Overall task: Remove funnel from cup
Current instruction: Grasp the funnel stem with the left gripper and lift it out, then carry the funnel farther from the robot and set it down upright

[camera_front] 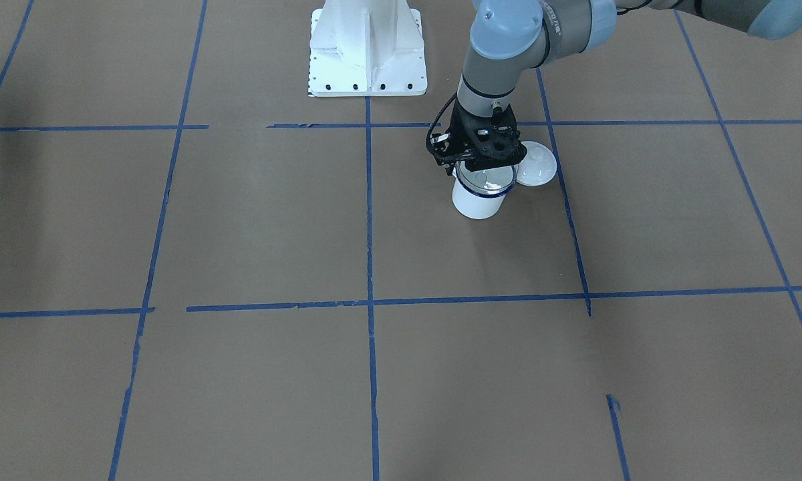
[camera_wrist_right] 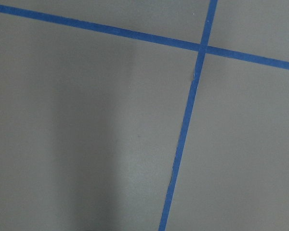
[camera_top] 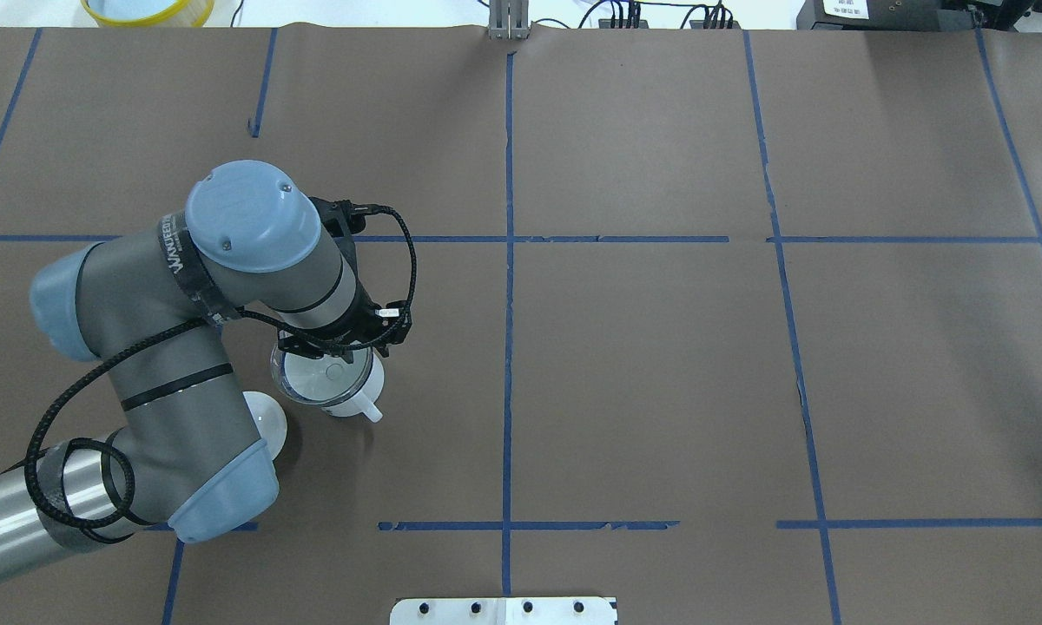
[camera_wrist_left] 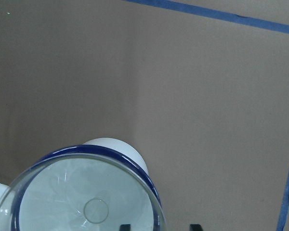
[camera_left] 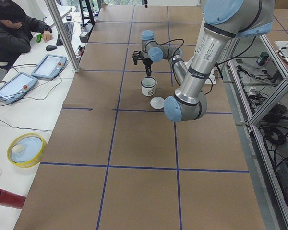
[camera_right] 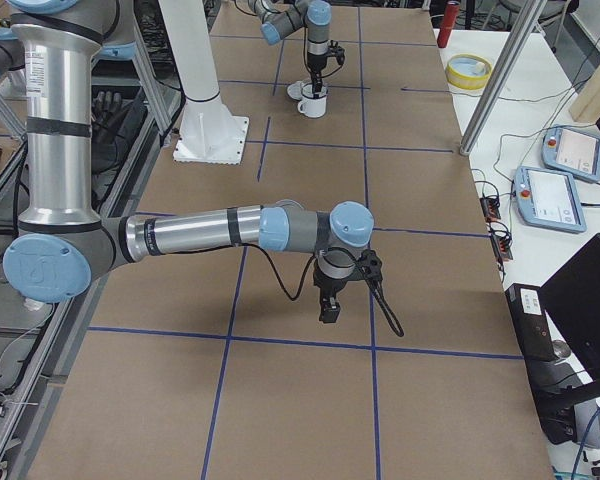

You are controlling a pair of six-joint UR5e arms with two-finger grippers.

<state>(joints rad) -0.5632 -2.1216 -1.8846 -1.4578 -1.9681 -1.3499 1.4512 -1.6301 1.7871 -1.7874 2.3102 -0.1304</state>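
My left gripper (camera_wrist_left: 160, 227) sits just above the clear plastic funnel (camera_wrist_left: 62, 192) in the white blue-rimmed enamel mug (camera_wrist_left: 120, 147), fingers apart and straddling the funnel's rim. The right gripper (camera_right: 330, 305) is far off, can't tell its state.

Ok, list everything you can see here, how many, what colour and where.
funnel: one, clear, seated in the cup's mouth
cup: one, white with dark blue rim, on the table's left half
lid: one, white, beside the cup
table: one, brown paper, blue tape grid
base plate: one, white, robot's table edge
dish: one, yellow-rimmed, side bench
tablets: two, grey, side bench
operator: one, dark jacket, seated at bench
left gripper: black, open, straddling the funnel's rim
right gripper: black, over bare table, opening unclear
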